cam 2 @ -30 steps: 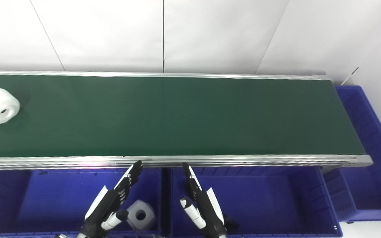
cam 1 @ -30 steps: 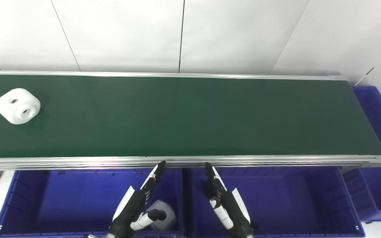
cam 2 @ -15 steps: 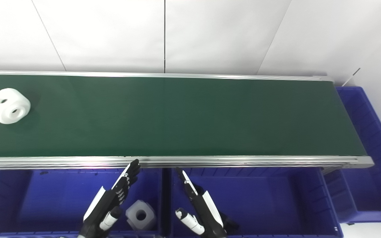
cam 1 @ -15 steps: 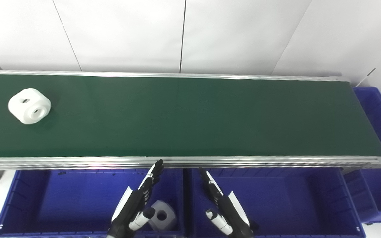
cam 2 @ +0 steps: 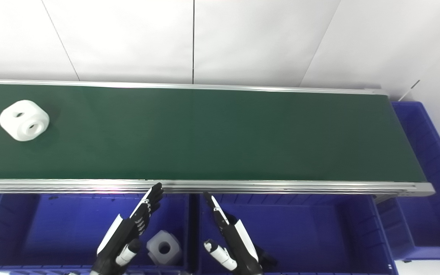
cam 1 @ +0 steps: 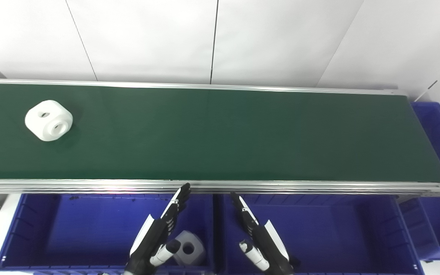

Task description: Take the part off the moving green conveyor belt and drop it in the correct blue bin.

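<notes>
While half-hidden leftward, binned block unobstructed in right eye view.

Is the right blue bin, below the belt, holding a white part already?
No, the right blue bin shows only a dark object on its floor; the one binned white part lies in the left blue bin.

No readable text, labels, brands, numbers or signs anywhere in either view. Belt is plain green, the white part on it is unmarked, the blue bins below the belt carry no lettering, and the wall behind the belt is blank.
</notes>
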Robot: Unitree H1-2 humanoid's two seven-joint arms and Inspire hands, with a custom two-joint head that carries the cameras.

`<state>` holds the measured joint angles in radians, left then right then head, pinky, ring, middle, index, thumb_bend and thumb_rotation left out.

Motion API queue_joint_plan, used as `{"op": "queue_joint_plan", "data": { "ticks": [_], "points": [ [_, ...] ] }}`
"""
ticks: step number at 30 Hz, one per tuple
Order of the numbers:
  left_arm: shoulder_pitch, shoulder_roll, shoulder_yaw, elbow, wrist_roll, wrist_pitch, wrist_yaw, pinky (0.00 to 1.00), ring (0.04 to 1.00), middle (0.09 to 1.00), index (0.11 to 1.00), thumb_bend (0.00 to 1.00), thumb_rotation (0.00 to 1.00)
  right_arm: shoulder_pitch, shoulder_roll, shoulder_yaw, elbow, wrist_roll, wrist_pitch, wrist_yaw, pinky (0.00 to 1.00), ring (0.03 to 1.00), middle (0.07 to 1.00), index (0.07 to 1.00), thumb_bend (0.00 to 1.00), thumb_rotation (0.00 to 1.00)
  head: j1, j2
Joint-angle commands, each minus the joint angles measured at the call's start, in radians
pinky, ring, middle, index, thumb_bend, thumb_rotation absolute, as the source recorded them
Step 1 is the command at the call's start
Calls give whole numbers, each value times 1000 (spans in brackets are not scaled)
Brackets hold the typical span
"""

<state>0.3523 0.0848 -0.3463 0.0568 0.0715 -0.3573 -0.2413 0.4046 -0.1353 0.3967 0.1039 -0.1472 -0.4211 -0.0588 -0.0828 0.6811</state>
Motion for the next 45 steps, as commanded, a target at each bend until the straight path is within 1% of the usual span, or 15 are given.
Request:
{"op": "queue_joint_plan", "data": {
  "ticks": [1, 2, 3, 4, 7, 8, 9, 11, 20, 27, 31, 34, 41, 42, 45],
  "points": [
    [-8, -13, -2, 18, -3, -58, 6, 1000, 1000, 1000, 1000, 953, 930, -2, -4, 5, 3, 10, -49, -20, 998, 1000, 1000, 1000, 875, 1000, 11, -46],
    [-12, -15, -3, 37, -3, -71, 7, 1000, 1000, 1000, 1000, 953, 924, -5, -5, 8, 16, 10, -49, -25, 995, 999, 1000, 1000, 880, 1000, 16, -68],
    [-18, -17, -3, 66, -3, -88, 9, 1000, 1000, 1000, 1000, 956, 918, -12, -7, 13, 35, 8, -49, -34, 991, 996, 1000, 1000, 884, 1000, 26, -110],
    [-24, -19, -3, 88, -4, -100, 9, 1000, 1000, 999, 1000, 962, 909, -19, -10, 19, 51, 7, -49, -44, 987, 991, 1000, 1000, 877, 1000, 27, -116],
    [-41, -23, -7, 141, -19, -111, 1, 1000, 1000, 1000, 1000, 962, 888, -43, -19, 37, 104, 16, -49, -68, 974, 985, 1000, 1000, 884, 1000, 45, -172],
    [-45, -23, -9, 150, -17, -112, 3, 1000, 1000, 1000, 1000, 952, 891, -49, -21, 42, 115, 19, -49, -74, 970, 984, 1000, 1000, 888, 1000, 45, -172],
    [-50, -26, -10, 164, -12, -112, 8, 999, 1000, 1000, 1000, 946, 893, -56, -22, 46, 128, 22, -49, -82, 967, 983, 1000, 1000, 889, 1000, 62, -197],
    [-61, -31, -12, 188, -6, -112, 15, 984, 1000, 996, 1000, 953, 885, -70, -28, 55, 149, 24, -49, -101, 951, 974, 997, 1000, 894, 1000, 87, -215],
    [-89, -35, -44, 237, 44, -112, 66, 878, 948, 953, 968, 961, 898, -89, -62, 74, 175, 31, -49, -136, 942, 977, 1000, 1000, 901, 1000, 185, -258],
    [-105, -34, -78, 258, 61, -113, 108, 885, 940, 935, 947, 933, 894, -102, -90, 96, 180, 29, -49, -158, 933, 989, 1000, 1000, 875, 1000, 236, -269],
    [-112, -34, -98, 265, 63, -113, 131, 856, 918, 929, 936, 938, 901, -101, -93, 90, 185, 55, -49, -140, 958, 1000, 1000, 1000, 852, 1000, 274, -296],
    [-117, -31, -108, 270, 52, -113, 128, 870, 928, 940, 938, 954, 896, -97, -90, 75, 189, 89, -49, -98, 988, 1000, 1000, 1000, 864, 994, 286, -299],
    [-100, 1, -155, 158, 100, -113, 175, 864, 911, 923, 916, 941, 892, -89, -86, 60, 179, 82, -49, -81, 942, 1000, 1000, 1000, 868, 985, 308, -281],
    [-95, 10, -159, 117, 96, -113, 179, 862, 910, 922, 915, 942, 890, -87, -88, 59, 177, 82, -49, -76, 939, 1000, 1000, 1000, 866, 984, 310, -279],
    [-79, 24, -159, 0, 49, -113, 162, 834, 890, 902, 894, 936, 796, -83, -88, 52, 173, 84, -49, -59, 959, 1000, 1000, 1000, 871, 985, 313, -266]
  ]
}}
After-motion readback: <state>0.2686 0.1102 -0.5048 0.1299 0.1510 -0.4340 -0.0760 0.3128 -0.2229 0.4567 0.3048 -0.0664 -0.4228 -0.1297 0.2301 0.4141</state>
